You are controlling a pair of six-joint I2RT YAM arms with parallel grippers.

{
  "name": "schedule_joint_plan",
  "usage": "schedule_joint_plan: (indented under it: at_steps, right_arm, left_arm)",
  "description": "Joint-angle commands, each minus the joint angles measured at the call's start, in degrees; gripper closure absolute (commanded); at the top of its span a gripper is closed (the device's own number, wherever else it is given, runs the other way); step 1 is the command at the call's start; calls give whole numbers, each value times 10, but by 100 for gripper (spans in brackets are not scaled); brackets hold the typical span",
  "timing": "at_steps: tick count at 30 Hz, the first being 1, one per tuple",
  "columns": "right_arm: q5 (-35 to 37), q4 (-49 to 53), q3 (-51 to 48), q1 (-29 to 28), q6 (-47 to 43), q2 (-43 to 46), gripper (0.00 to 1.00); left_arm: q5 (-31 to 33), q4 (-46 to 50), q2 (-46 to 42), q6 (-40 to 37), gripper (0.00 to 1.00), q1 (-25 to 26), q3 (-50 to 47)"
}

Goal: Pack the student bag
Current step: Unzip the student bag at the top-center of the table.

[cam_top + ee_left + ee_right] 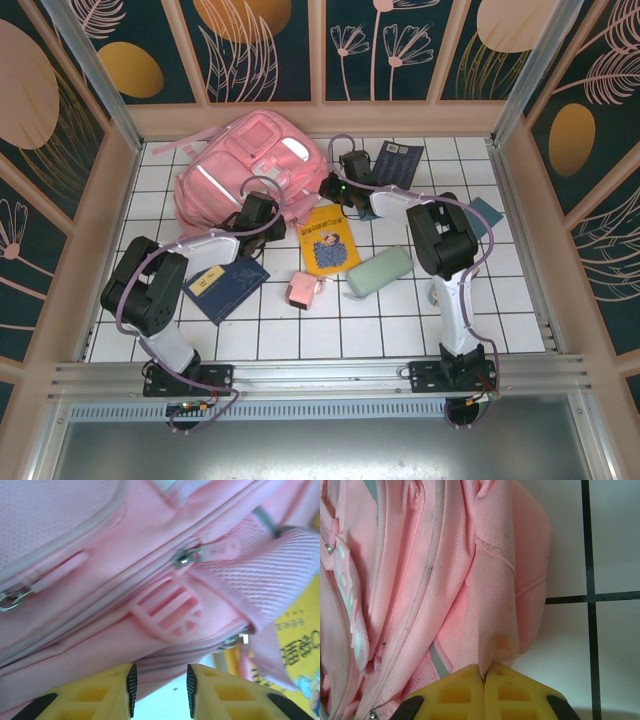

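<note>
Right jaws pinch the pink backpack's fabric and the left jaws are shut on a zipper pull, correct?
Not quite: the left wrist view shows the left gripper with jaws apart, holding nothing, by the student bag. The right gripper does pinch its fabric.

The yellow book (330, 240) just right of the student bag (245, 165) carries black Chinese characters, seen sideways in the left wrist view (295, 645) and too partial to read. A yellow label (209, 281) on the navy booklet (228, 285) at near left and the white print on the dark card (397, 160) at far right are too small to read.
</note>
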State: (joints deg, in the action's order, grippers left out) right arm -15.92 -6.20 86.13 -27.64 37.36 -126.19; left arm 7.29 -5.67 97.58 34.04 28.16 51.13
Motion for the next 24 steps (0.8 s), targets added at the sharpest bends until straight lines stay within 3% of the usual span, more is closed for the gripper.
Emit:
schedule_joint_plan:
  at_steps: [1, 3, 8, 13, 17, 24]
  right_arm:
    - [17, -3, 29, 2, -17, -25, 100]
    - [15, -1, 32, -2, -17, -24, 100]
    - [5, 8, 46, -14, -15, -18, 100]
    - [-6, 16, 67, -34, -13, -29, 100]
    - [-5, 30, 94, -60, -12, -53, 100]
    - [32, 52, 103, -53, -22, -74, 100]
  left_arm:
    - [58, -6, 24, -7, 70, 1, 14]
    - [80, 10, 46, -29, 75, -2, 24]
    - [131, 51, 97, -46, 75, -35, 42]
    - [132, 50, 108, -72, 73, -98, 66]
    - [132, 52, 112, -101, 72, -112, 87]
    - [89, 52, 106, -99, 70, -115, 96]
